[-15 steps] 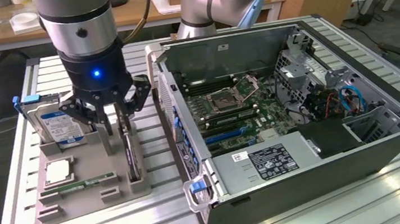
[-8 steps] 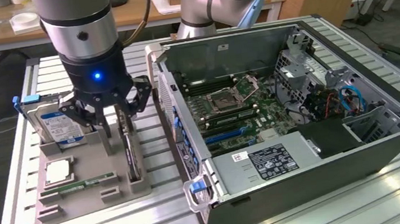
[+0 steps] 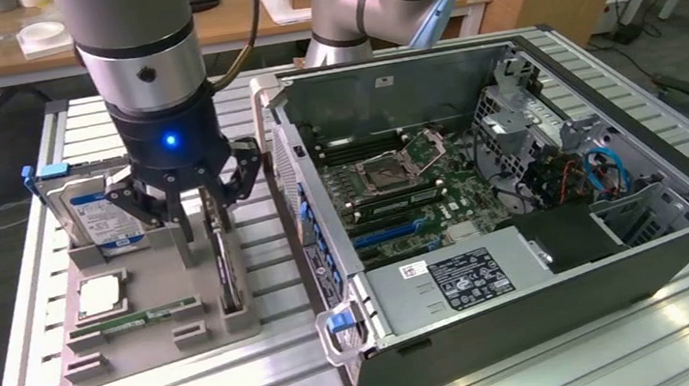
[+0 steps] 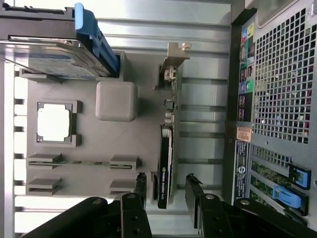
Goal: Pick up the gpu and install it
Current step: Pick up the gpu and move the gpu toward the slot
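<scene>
The gpu [image 3: 224,265] stands on its edge in a slot of the grey holder [image 3: 141,350], at the side nearest the computer case. It is a thin dark card [image 4: 166,153] with a pale metal bracket [image 4: 174,58] at its far end. My gripper [image 3: 197,208] hangs straight above it, just over the holder. In the wrist view my gripper [image 4: 167,189] is open, and its two black fingers [image 4: 141,187] straddle the near end of the card, one on each side. A narrow gap shows on both sides, and nothing is held.
The holder also carries a silver hard drive [image 3: 87,214] with a blue label, a square processor [image 3: 99,296] and a green memory strip [image 3: 138,319]. The open computer case [image 3: 659,216] lies close beside the holder, its motherboard [image 3: 409,186] exposed. A second arm [image 3: 376,4] stands behind.
</scene>
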